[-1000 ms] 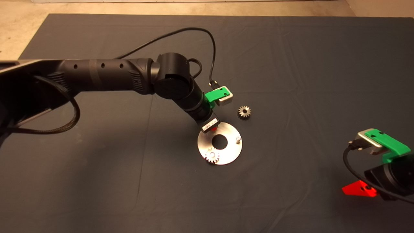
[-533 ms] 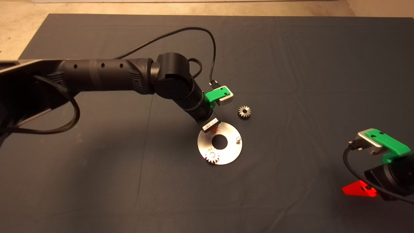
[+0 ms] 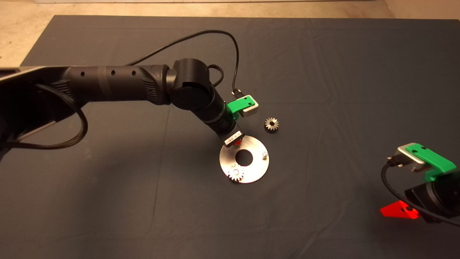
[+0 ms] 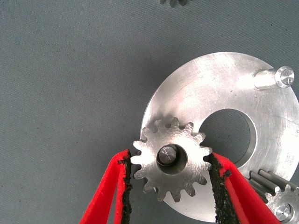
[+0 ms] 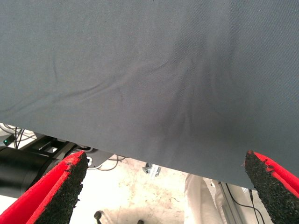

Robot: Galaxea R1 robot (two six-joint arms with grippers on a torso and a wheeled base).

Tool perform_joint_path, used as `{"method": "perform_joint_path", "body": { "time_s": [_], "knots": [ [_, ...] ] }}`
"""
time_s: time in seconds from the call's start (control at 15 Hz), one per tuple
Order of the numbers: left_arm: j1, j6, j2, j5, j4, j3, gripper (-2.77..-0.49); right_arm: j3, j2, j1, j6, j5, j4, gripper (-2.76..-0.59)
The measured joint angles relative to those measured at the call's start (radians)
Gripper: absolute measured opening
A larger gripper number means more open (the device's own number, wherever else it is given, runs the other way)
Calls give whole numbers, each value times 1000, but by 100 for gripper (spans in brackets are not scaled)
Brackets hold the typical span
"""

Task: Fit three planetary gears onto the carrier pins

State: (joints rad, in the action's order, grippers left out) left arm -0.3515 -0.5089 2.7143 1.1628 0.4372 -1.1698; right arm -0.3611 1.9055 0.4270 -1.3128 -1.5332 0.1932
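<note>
The shiny carrier disc (image 3: 257, 169) (image 4: 219, 84) lies mid-mat. One planetary gear (image 3: 235, 173) (image 4: 280, 205) sits on its near pin. In the left wrist view a second gear (image 4: 154, 172) rests over another pin (image 4: 166, 155), whose tip shows in the gear's hole. My left gripper (image 3: 235, 143) (image 4: 170, 156) straddles this gear, pads against its teeth on both sides. The last carrier pin (image 3: 265, 154) (image 4: 282, 77) stands bare. A loose gear (image 3: 271, 124) lies on the mat just beyond the disc. My right gripper (image 3: 399, 210) (image 5: 163, 186) is parked at the lower right, open.
The left arm (image 3: 118, 84) reaches in over the mat with its black cable (image 3: 215, 34) looping above. The dark mat (image 3: 341, 90) has shallow wrinkles. Floor and cables beyond the mat's edge show in the right wrist view.
The left gripper has opened very slightly; the gears, the disc and the right arm have stayed where they were.
</note>
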Motion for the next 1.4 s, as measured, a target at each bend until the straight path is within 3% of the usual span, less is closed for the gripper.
{"method": "perform_joint_path", "body": {
  "time_s": [0.73,0.87,1.2,1.4],
  "knots": [
    [5,-3,-11,-6,3,11,-232,0,0,0,0,1,0,-86],
    [5,-3,-13,-9,1,12,-221,0,0,0,0,0,0,-86],
    [5,-5,-15,-19,1,16,-218,0,0,0,0,0,0,-86],
    [5,-8,-34,-20,1,26,-195,0,0,0,0,0,0,-86]
  ]
}}
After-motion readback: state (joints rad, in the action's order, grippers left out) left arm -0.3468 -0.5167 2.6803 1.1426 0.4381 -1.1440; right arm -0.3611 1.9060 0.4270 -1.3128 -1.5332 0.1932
